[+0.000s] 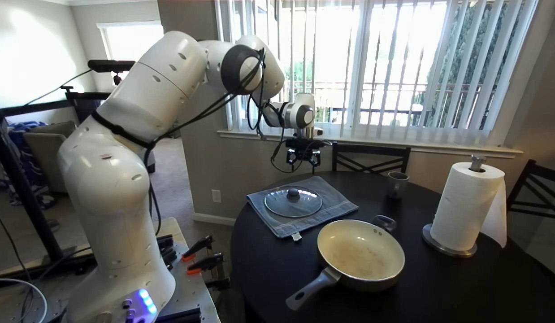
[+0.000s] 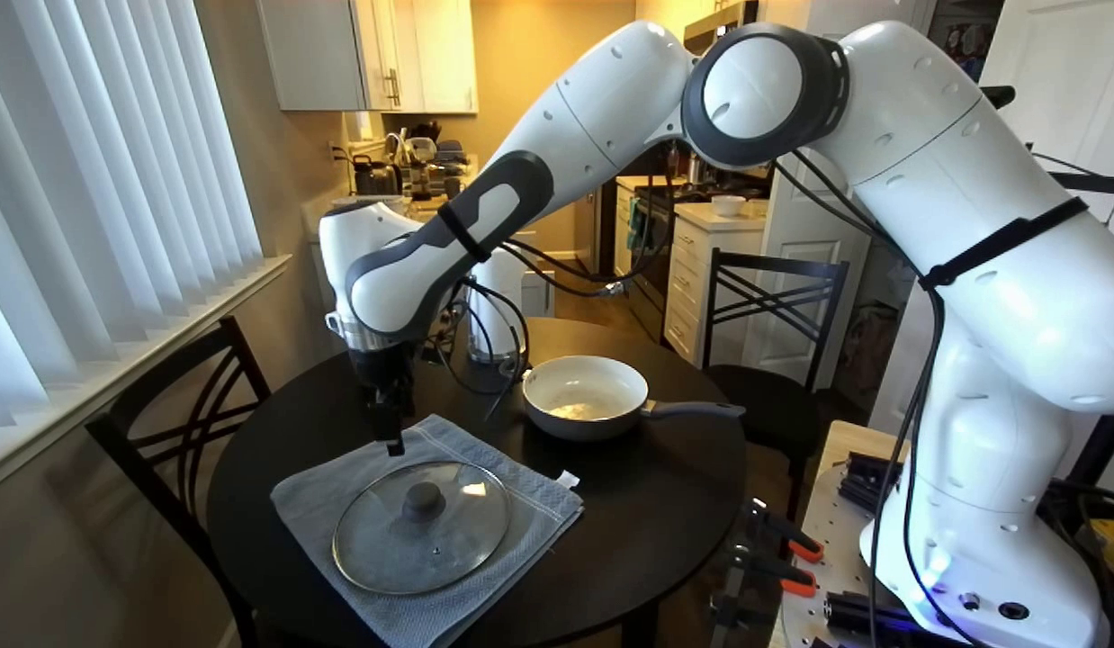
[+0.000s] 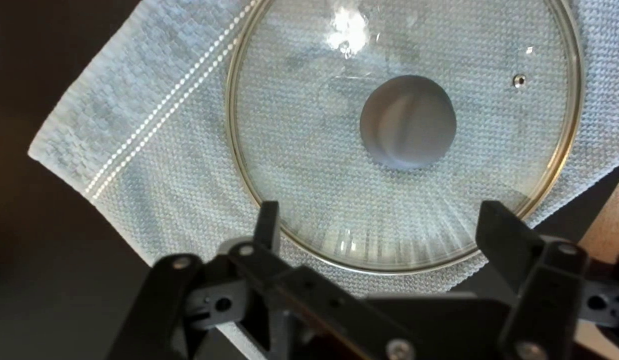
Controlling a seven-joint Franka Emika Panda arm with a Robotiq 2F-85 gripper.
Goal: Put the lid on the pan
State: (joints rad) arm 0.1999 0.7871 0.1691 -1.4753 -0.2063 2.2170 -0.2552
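While the black two-fingered hand (image 3: 377,225) hangs above a folded grey-blue woven cloth (image 3: 179,215), its fingers standing well apart, the round clear-glass lid (image 2: 417,540) with a thin metal rim lies flat on that cloth, its rounded grey-brown knob (image 3: 408,122) facing up; in the wrist view the fingertips overlap the lid's edge, while in both exterior views the hand is higher than the lid. Near the cloth, on the round dark table (image 1: 277,264), the round frying pan (image 1: 361,251), pale cream inside and grey outside, sits upright with its long dark grey handle (image 1: 313,288) reaching out to one side; a white paper-towel roll (image 1: 466,211) and a grey cylindrical mug (image 1: 397,185) stand there too
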